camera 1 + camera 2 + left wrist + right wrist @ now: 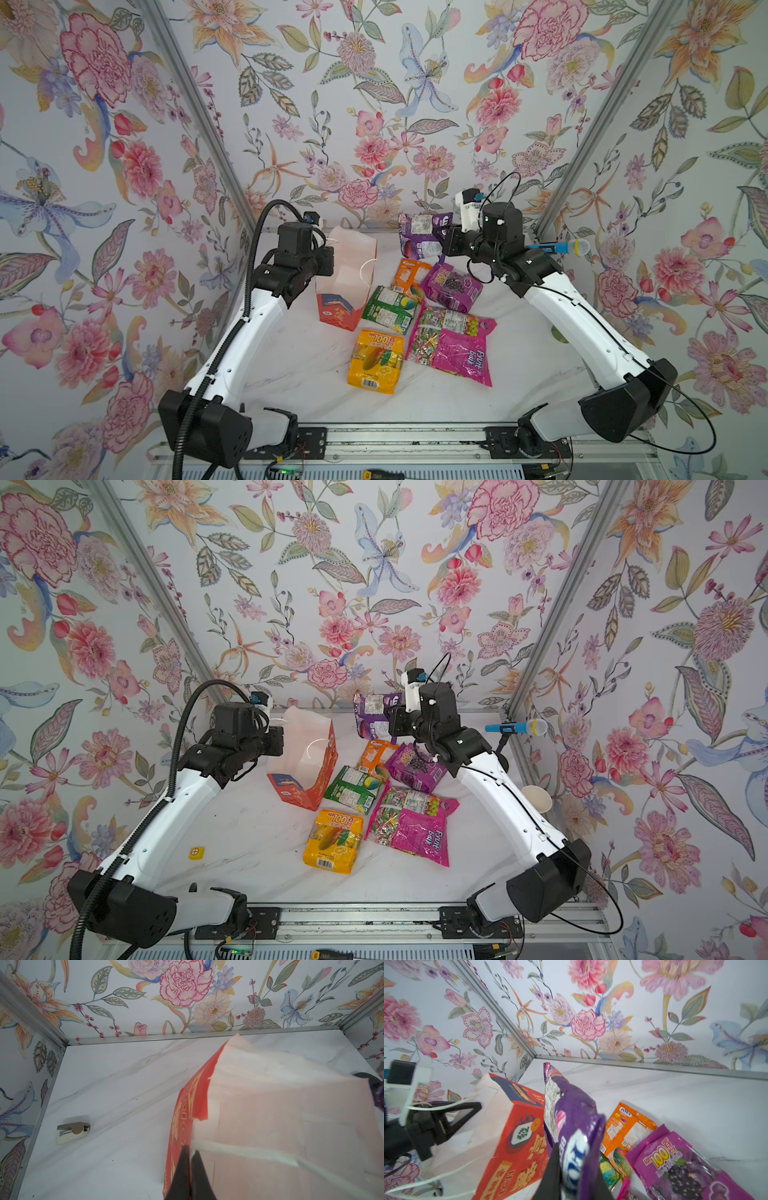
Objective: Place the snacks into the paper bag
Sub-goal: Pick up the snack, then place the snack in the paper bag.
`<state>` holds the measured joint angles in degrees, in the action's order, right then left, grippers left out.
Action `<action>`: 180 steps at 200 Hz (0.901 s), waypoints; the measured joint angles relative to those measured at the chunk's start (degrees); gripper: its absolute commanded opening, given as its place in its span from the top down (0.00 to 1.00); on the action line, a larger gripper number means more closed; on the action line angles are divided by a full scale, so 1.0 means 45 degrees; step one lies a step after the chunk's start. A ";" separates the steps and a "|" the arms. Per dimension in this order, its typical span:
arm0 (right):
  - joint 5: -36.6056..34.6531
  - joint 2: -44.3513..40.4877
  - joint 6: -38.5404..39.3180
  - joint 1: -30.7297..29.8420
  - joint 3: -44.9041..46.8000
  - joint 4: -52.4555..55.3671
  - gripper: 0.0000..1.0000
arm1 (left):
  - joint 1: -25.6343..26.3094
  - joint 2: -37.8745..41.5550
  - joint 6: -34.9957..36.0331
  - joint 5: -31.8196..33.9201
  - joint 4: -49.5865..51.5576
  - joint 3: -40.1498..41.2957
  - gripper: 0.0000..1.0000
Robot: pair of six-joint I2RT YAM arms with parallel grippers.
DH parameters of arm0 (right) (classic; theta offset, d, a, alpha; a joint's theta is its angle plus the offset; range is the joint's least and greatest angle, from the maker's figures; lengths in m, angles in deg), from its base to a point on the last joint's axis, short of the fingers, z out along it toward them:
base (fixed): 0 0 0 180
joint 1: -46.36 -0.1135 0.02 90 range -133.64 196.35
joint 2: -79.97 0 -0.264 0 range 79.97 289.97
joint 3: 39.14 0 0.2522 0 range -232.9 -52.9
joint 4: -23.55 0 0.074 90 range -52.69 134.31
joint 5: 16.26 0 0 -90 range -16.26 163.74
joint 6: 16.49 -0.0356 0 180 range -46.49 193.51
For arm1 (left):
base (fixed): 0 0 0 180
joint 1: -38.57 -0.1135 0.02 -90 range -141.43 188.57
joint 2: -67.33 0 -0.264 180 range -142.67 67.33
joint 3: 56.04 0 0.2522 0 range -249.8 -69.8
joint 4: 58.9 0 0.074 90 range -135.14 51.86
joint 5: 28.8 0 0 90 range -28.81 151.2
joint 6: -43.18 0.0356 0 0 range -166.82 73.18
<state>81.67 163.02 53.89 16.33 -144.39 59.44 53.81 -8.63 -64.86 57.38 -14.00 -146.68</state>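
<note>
Standing open on the table, left of the packets, the tall red paper bag (337, 311) shows a white inside, white cord handles and gold characters. The left gripper (191, 1150) is clamped on its rim beside a handle. The right gripper (574, 1163) pinches a crinkled purple packet (419, 235), held clear of the table to the right of the bag. Five glossy snacks lie flat just right of the bag, several overlapping: the magenta packet (453, 351), the yellow-orange packet (376, 359), the purple grape packet (451, 286), the green packet (388, 309) and the small orange packet (409, 276). The table (291, 374) is smooth, white and marble-veined. Floral wallpaper (374, 104) covers three walls between aluminium posts (195, 108)
</note>
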 measured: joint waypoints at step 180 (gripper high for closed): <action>-0.1122 0.3730 0.2739 -0.3580 -0.6713 0.3614 1.00 | 0.0214 -0.0053 -0.0330 0.0287 -0.0005 0.0000 1.00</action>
<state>76.62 179.81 66.22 0.23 -174.59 75.70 54.78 -8.88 -66.35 58.67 -14.03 -146.68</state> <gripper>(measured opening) 0.135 0.047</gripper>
